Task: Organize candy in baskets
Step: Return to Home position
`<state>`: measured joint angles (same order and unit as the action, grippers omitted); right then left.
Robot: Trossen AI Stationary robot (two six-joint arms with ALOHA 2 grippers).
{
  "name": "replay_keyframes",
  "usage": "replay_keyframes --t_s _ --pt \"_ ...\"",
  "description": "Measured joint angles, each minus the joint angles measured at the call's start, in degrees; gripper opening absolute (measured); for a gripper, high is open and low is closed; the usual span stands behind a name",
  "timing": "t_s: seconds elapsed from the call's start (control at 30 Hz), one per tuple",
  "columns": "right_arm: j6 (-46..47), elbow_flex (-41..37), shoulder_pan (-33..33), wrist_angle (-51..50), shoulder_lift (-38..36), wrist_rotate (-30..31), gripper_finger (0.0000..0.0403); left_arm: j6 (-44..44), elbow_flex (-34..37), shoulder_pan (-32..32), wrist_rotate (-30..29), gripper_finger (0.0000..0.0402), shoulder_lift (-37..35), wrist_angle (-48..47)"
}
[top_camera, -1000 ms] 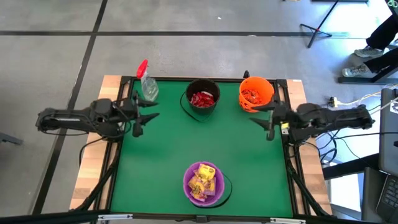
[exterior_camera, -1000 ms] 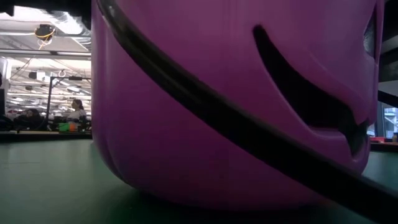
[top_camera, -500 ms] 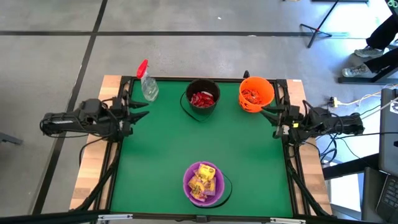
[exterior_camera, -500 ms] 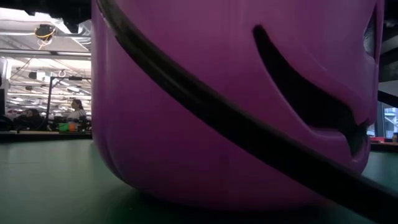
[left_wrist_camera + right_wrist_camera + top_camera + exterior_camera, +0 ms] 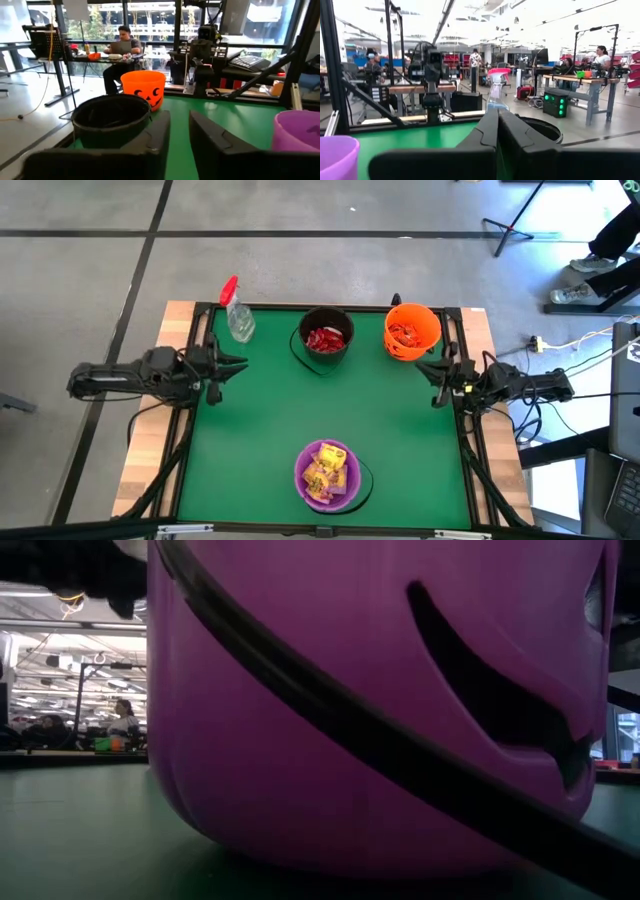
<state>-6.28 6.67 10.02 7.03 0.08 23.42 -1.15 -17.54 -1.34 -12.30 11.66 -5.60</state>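
Observation:
Three baskets stand on the green table (image 5: 260,430). The black basket (image 5: 325,338) at the far middle and the orange basket (image 5: 412,330) at the far right each hold red candy (image 5: 326,337). The purple basket (image 5: 327,474) near the front edge holds yellow candy (image 5: 324,471) and fills the low view (image 5: 380,700). My left gripper (image 5: 238,368) hovers level at the table's left edge, its fingers a narrow gap apart (image 5: 180,120), with nothing between them. My right gripper (image 5: 425,372) hovers at the right edge, shut and empty (image 5: 498,115).
A clear spray bottle with a red trigger (image 5: 237,315) stands at the far left, just beyond my left gripper. A dark frame rail (image 5: 330,307) runs around the table. People sit at desks in the room beyond (image 5: 120,45).
Both arms have sunk and drawn back toward their own side edges of the table, the right one farther. My left gripper's fingers have come from wide apart to a narrow gap. My right gripper has shut on nothing. The baskets and the bottle have stayed in place.

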Motion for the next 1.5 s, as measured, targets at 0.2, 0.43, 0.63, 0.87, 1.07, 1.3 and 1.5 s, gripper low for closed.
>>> replay_keyframes --t_s 0.2,0.43,0.63,0.87,1.07,1.3,1.5 --pt "0.12 -0.49 0.02 -0.21 0.04 -1.24 0.0003 -1.12 11.71 -0.02 3.02 0.0005 -1.97 15.63" --pt "1.37 -1.38 0.02 -3.04 0.05 -1.42 0.0002 -1.74 17.13 -0.04 3.64 0.0001 -4.59 19.24" --pt "3.37 -6.26 0.0 2.11 0.09 -1.42 0.0001 -0.63 17.13 -0.04 8.25 0.0001 -4.56 19.35" --pt "4.73 -6.26 0.0 1.53 0.14 -1.98 0.0001 -0.7 17.13 -0.03 12.51 0.0 -4.57 19.32" --pt "6.0 -6.26 0.0 0.19 0.14 1.72 0.0005 -2.62 17.13 -0.02 11.06 0.0001 -4.55 17.44" --pt "6.01 -6.26 0.07 -0.04 0.15 1.49 0.0009 -0.81 17.13 -0.04 9.59 0.0001 -4.57 17.68" --pt "6.01 -6.26 0.07 -1.27 0.15 1.49 0.0009 -0.76 17.13 -0.03 9.58 0.0001 -4.57 17.68"
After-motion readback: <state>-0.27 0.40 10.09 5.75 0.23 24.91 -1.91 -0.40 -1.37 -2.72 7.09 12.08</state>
